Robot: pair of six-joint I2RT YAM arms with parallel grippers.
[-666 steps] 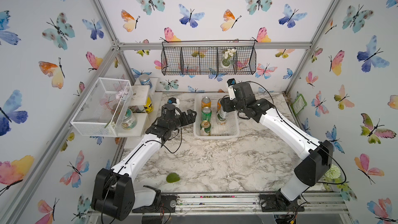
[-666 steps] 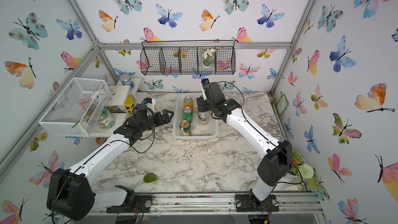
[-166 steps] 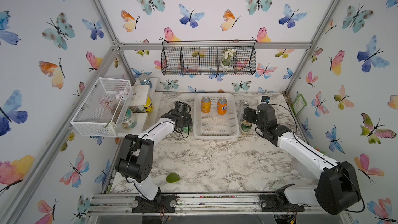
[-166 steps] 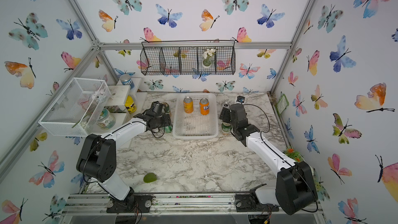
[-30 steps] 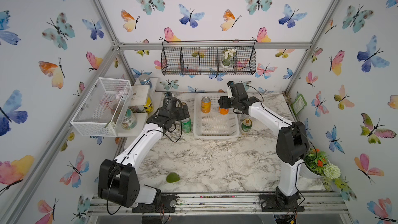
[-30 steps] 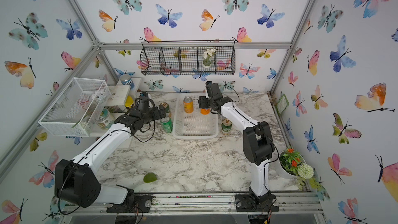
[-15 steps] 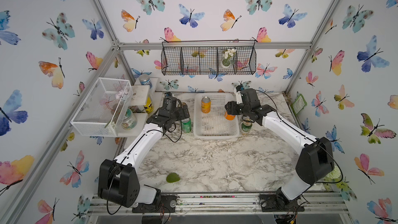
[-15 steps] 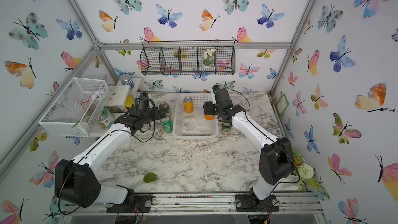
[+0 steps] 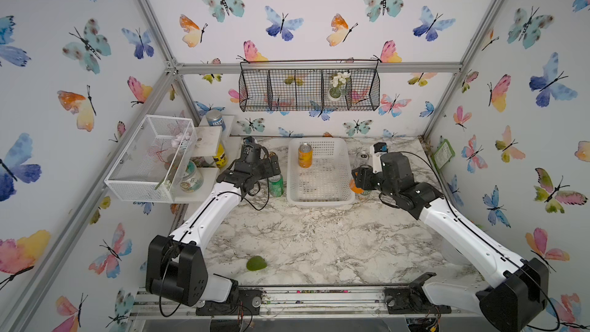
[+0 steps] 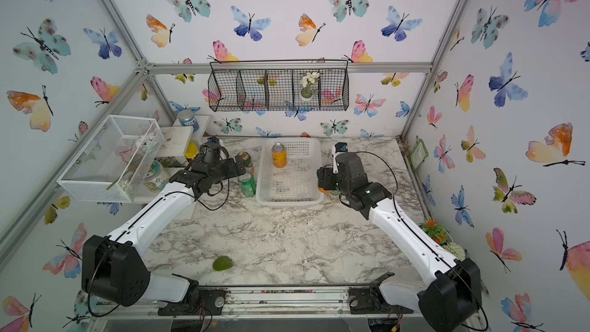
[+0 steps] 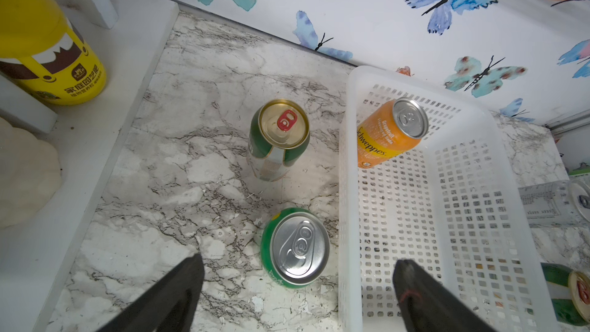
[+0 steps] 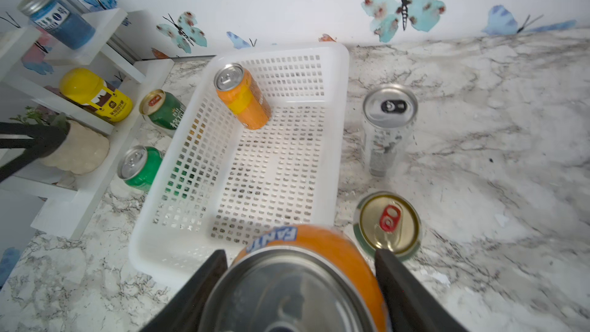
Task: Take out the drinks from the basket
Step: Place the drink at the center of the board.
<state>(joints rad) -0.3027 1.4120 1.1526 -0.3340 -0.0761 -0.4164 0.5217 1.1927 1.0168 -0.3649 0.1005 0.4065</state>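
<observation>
Basket (image 9: 321,202), perforated white, holds one orange can (image 9: 305,155) at 11 o'clock. Right gripper (image 12: 300,255) clamps a Fanta can (image 12: 319,244), lettering wrist-view only; left gripper (image 11: 300,260) gapes empty.

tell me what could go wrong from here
1. The right gripper holds the orange Fanta can close beside the gold-topped green can; set down there, it could topple it.
2. The open left gripper hovers over the bright green can by the white basket; reaching for the Schweppes can might knock it.

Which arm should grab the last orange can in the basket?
Likely left: the left gripper is open, empty, on the basket's side where the orange can stands; the right gripper holds the Fanta can.
</observation>
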